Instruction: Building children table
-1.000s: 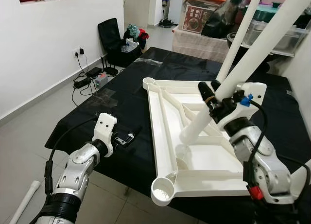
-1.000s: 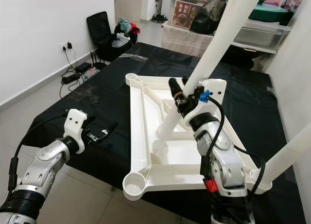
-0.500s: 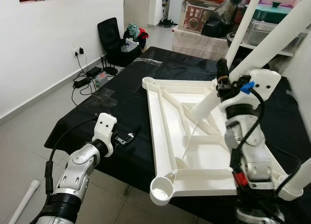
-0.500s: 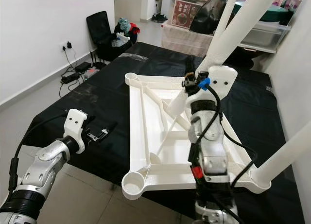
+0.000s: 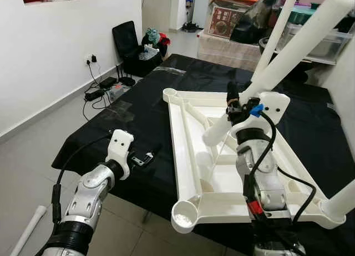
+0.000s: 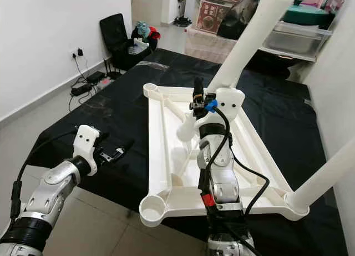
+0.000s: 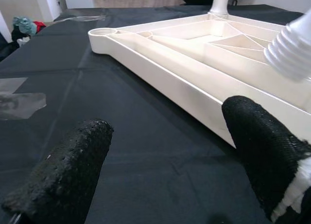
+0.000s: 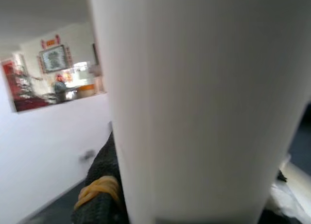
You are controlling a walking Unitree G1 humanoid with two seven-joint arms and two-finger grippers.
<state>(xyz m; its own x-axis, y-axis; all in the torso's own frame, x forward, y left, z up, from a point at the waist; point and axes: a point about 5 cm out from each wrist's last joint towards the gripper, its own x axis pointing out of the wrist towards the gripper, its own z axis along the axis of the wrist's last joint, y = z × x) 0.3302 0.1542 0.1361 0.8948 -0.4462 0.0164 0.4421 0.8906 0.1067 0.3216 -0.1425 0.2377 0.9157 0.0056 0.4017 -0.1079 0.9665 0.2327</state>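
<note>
An upturned white tabletop [image 5: 188,156] lies across a black-draped work surface [image 5: 138,117], its ribbed underside facing up, with legs already standing at its far [image 5: 274,39] and near-right [image 5: 341,203] corners. We hold a third table leg [image 5: 277,61] in our right gripper [image 5: 236,106], the fingers clenched around the tube low on its length. The leg's long axis slants steeply: its ribbed lower end hangs over the middle of the tabletop, while the top leans away to the far right. The open corner socket [image 5: 184,214] sits at the near left, so the leg's lower end lies well apart from it, up and to the far right. The right arm is the one carrying the part. Our left gripper [image 5: 145,156] hovers over the black cloth just left of the tabletop's long edge, its fingers [image 7: 73,165] spread apart and grasping nothing. We judge the leg must swing near and left, and come upright, before it can seat.
</note>
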